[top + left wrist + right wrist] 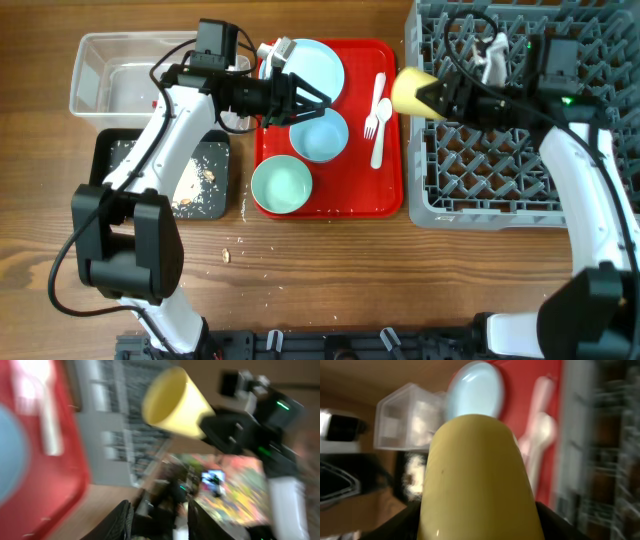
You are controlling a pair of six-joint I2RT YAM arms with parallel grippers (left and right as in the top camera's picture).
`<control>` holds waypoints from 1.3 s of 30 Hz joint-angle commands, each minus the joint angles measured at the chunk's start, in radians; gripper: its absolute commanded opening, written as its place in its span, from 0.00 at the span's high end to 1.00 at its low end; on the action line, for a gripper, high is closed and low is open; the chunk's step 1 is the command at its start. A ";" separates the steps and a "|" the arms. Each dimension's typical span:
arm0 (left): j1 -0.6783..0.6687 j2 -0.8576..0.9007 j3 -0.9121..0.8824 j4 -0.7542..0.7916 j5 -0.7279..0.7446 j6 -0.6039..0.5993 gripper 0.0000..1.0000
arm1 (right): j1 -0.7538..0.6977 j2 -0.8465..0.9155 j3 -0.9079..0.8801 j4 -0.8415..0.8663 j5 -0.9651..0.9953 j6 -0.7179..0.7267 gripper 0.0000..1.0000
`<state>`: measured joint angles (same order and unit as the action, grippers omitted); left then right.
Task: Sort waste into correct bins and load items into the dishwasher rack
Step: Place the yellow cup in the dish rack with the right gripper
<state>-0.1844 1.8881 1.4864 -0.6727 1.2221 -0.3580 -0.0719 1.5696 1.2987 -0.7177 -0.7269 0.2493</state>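
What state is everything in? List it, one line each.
Yellow cup: on its side, held off the table.
Right gripper: shut on the yellow cup.
Left gripper: open, empty.
Light blue plate: on the red tray.
Light blue bowl: upright, empty.
Mint green bowl: upright, empty.
Black tray: holds beige crumbs.

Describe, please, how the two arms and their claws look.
The left arm and right arm have white links and black joints. The left claw and right claw are black. Black cables trail from both; a green light marks the right wrist.
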 commanded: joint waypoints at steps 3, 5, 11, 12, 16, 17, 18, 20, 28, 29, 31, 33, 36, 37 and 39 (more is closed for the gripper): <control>-0.021 -0.026 0.014 -0.063 -0.494 0.006 0.63 | 0.043 -0.156 0.048 -0.220 0.497 0.076 0.53; -0.035 -0.026 0.014 -0.081 -0.594 0.006 0.62 | 0.066 -0.172 0.065 -0.298 0.574 0.103 0.53; -0.083 -0.026 0.014 -0.100 -0.756 0.006 0.58 | 0.138 -0.156 0.075 -0.472 0.669 0.164 0.52; -0.092 -0.026 0.014 -0.102 -0.775 0.006 0.58 | 0.147 -0.148 0.075 -0.489 0.676 0.173 0.52; -0.117 -0.026 0.014 -0.103 -0.819 0.006 0.56 | 0.154 -0.105 0.075 -0.522 0.713 0.172 0.52; -0.121 -0.026 0.014 -0.103 -0.824 0.006 0.56 | 0.154 -0.090 0.074 -0.531 0.719 0.172 0.52; -0.124 -0.026 0.014 -0.103 -0.824 0.006 0.55 | 0.154 -0.074 0.074 -0.539 0.719 0.170 0.52; -0.128 -0.026 0.014 -0.103 -0.824 0.006 0.55 | 0.154 -0.035 0.074 -0.552 0.719 0.169 0.52; -0.128 -0.026 0.014 -0.102 -0.824 0.006 0.55 | 0.154 0.090 0.074 -0.564 0.684 0.132 0.40; -0.128 -0.026 0.014 -0.102 -0.824 0.006 0.55 | 0.154 0.093 0.074 -0.562 0.684 0.132 0.34; -0.128 -0.026 0.014 -0.102 -0.824 0.006 0.56 | 0.154 0.095 0.074 -0.549 0.684 0.132 0.26; -0.128 -0.026 0.014 -0.102 -0.824 0.006 0.55 | 0.154 0.090 0.079 -0.532 0.683 0.132 0.22; -0.128 -0.026 0.014 -0.098 -0.823 0.005 0.54 | 0.154 0.084 0.125 -0.535 0.668 0.116 0.22; -0.128 -0.026 0.014 -0.097 -0.823 0.005 0.54 | 0.154 0.084 0.157 -0.545 0.666 0.116 0.22; -0.127 -0.027 0.015 -0.097 -0.823 0.005 0.54 | 0.154 0.084 0.219 -0.560 0.665 0.105 0.22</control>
<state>-0.3099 1.8881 1.4864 -0.7734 0.4114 -0.3573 0.0792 1.6535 1.4021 -1.2644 -0.0460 0.3801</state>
